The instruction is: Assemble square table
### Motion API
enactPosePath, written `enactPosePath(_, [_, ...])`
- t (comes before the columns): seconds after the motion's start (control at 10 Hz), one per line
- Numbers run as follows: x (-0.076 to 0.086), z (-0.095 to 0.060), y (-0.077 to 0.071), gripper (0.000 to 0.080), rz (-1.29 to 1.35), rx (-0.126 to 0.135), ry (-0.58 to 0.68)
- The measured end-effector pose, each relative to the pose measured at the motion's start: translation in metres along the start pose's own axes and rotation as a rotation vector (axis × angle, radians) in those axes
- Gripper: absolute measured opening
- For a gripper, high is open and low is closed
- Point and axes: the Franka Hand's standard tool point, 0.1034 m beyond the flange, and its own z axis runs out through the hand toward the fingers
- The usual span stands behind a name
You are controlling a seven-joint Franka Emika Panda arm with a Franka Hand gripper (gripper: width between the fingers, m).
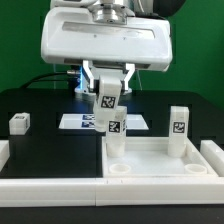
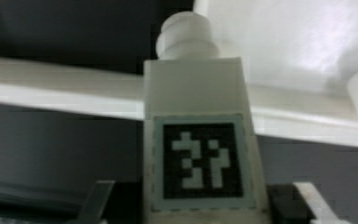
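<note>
Tool (image 2: pixel 197 204) clasps tagged leg (image 2: pixel 197 110) at tabletop (image 1: pixel 160 162) corner.

I get bright, even overhead light in the exterior view; the white tabletop (image 1: pixel 160 152) nearly washes out, and a blue glow (image 1: pixel 80 76) shows at the back. My wrist view is soft: the leg (image 2: pixel 197 95) looks blurred, its tag smeared, dark areas grainy.

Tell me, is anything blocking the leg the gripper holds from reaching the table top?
Yes, another leg already standing beneath it. The leg is right at the table top's corner; a third leg stands apart, toward the exterior view's right.
</note>
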Motion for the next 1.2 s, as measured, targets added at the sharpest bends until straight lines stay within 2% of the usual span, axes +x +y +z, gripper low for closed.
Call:
enactPosePath(0.2, [0.017,0.006,-0.036,0.0291,0.039,0.031,0.074])
enactPosePath(0.3, [0.03,0.01,-0.06,0.0291,0.073,0.076,0.049])
enactPosePath(0.4, [0.046,0.011,-0.07,0.0291,0.078,0.089,0.073])
enactPosePath(1.0, [0.047,0.013,-0.075,0.0291,0.095,0.096,0.073])
enactPosePath(1.2, [0.044,0.026,-0.108,0.0291,0.095,0.125,0.085])
